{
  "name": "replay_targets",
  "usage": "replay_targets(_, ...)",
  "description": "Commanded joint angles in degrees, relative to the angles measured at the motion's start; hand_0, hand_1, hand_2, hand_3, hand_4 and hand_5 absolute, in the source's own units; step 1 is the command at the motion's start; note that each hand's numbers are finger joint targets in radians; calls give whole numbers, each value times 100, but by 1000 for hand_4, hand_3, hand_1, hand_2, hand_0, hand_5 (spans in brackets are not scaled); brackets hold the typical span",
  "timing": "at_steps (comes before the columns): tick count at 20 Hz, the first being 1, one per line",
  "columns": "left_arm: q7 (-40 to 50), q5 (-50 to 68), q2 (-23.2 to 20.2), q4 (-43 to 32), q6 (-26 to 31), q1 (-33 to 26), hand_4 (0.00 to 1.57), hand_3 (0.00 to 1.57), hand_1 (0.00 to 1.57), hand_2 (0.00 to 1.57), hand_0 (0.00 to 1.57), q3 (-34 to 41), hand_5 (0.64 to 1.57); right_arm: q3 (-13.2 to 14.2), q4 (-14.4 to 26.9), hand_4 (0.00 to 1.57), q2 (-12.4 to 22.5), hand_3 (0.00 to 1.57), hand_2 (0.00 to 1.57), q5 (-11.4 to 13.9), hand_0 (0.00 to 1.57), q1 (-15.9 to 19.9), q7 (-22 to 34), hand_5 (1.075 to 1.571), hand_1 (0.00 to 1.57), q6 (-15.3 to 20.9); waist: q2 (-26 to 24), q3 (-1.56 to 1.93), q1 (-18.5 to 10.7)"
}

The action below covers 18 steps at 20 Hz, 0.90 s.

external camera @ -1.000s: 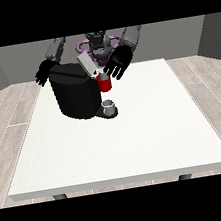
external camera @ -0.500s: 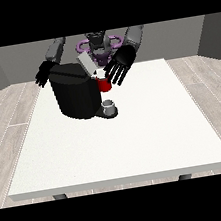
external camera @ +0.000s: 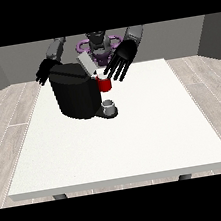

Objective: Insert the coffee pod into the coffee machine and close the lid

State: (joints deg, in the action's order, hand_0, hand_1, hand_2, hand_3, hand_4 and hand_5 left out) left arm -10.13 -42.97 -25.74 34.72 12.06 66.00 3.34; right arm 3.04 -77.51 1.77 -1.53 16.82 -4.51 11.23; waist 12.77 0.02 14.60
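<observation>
A black coffee machine (external camera: 74,95) stands on the white table (external camera: 122,141) at its far left part. Its grey lid (external camera: 86,63) is tilted up and open. The red pod holder (external camera: 104,84) sticks out at the machine's front, with a pale pod showing at its top. A small grey cup (external camera: 109,106) sits on the base below it. The hand at the view's right (external camera: 121,60) hovers just above and to the right of the red holder, fingers spread and straight, holding nothing. The hand at the view's left (external camera: 45,72) is behind the machine's far corner, fingers relaxed.
The robot's torso (external camera: 97,46) is behind the table's far edge. The table's front and right parts stretch wide in front of the machine. Wooden floor surrounds the table.
The hand at the view's right has risen slightly and drawn back from the red holder. The machine, lid and other hand look unchanged.
</observation>
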Motion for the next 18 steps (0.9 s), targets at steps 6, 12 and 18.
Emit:
replay_targets(6,192,-61,302,251,-40,-364,0,0,0,0,0,-39,1571,323,304,383,188,0,0,-278,0,-244,-222,1571,0,-230,-451,1,-313)
replay_targets(12,102,1024,772,176,33,-929,0,0,0,0,0,858,1571,296,150,424,123,0,0,-318,0,-801,-152,1571,0,-219,-1223,-5,-599)
replay_targets(18,-456,2092,1421,185,79,-1985,0,0,0,0,0,1616,1571,317,-11,492,314,0,0,-282,0,-1322,-135,1571,0,-338,-2028,-13,-1047)
